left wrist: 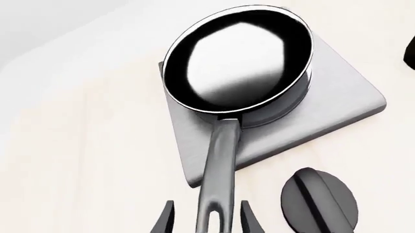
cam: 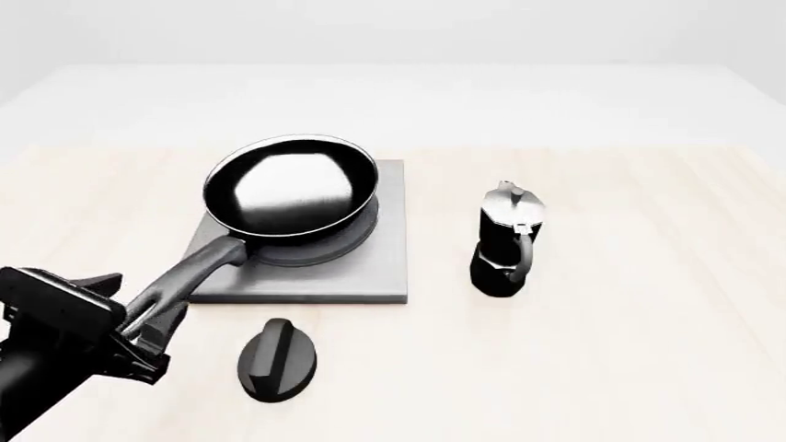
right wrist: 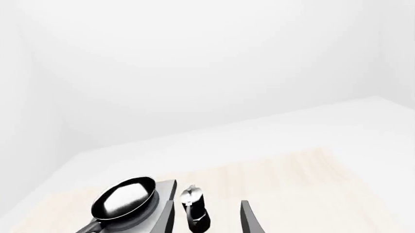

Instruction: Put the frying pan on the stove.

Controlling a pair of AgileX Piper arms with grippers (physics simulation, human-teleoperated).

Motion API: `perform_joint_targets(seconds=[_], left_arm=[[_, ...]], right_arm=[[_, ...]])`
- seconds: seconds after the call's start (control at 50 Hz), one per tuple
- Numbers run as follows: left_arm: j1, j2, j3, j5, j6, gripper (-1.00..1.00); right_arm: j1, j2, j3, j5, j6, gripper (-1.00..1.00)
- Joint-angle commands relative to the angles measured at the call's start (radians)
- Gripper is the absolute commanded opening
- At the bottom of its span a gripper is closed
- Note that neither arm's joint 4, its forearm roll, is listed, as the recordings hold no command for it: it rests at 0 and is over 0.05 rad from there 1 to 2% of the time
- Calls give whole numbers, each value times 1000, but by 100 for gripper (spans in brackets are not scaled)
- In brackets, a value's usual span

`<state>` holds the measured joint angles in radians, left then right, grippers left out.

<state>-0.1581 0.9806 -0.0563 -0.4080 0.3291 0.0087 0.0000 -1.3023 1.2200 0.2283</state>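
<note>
Open counter (cam: 639,368) lies from 12 to 5 o'clock of the stove (cam: 381,267). The moka pot (cam: 506,241) stands near at 3 o'clock; the knob (cam: 278,359) lies at 6, just beside the pan (cam: 291,189) handle.

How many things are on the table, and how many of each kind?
Frying pan: 1
Stove: 1
Moka pot: 1
Black knob: 1
Total: 4
</note>
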Motion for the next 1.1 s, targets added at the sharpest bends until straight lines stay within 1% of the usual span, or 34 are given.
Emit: perform_joint_targets(seconds=[0.02,0.14,0.32,0.44,0.46,0.54,0.58,0.6,0.68,0.7,0.72,0.78,0.84,0.86,0.9,0.96,1.04,1.08,1.1], left_arm=[[6,-259,-87,264,-45,100],[7,-319,-119,331,-38,100],[14,-350,-138,358,-38,100],[33,-465,-140,437,-66,100],[30,-511,-135,470,-75,100],[58,-597,-117,516,-75,100],[79,-703,-122,596,-92,100],[79,-706,-123,599,-92,100],[121,-809,-138,678,-102,100],[139,-804,-137,670,-101,100],[147,-826,-140,686,-112,100],[151,-876,-140,730,-114,100],[165,-892,-137,734,-114,100],[183,-890,-137,724,-117,100],[186,-896,-137,727,-122,100],[222,-897,-132,711,-121,100],[262,-941,-129,743,-137,100],[301,-954,-126,743,-128,100],[294,-976,-130,768,-135,100]], right_arm=[[1,0,5,0,-1,100],[1,0,4,0,-1,100],[1,0,4,0,-1,100],[1,0,5,0,0,100],[1,0,5,0,0,100],[1,0,5,0,1,100],[1,0,4,0,3,100],[1,0,4,0,3,100],[2,0,5,0,4,100],[1,0,5,0,5,100],[2,0,5,0,6,100],[1,0,5,0,8,100],[2,0,5,0,9,100],[2,0,6,0,9,100],[1,0,6,0,10,100],[1,0,6,0,10,100],[1,0,7,0,12,100],[1,0,6,0,13,100],[0,0,6,0,13,100]])
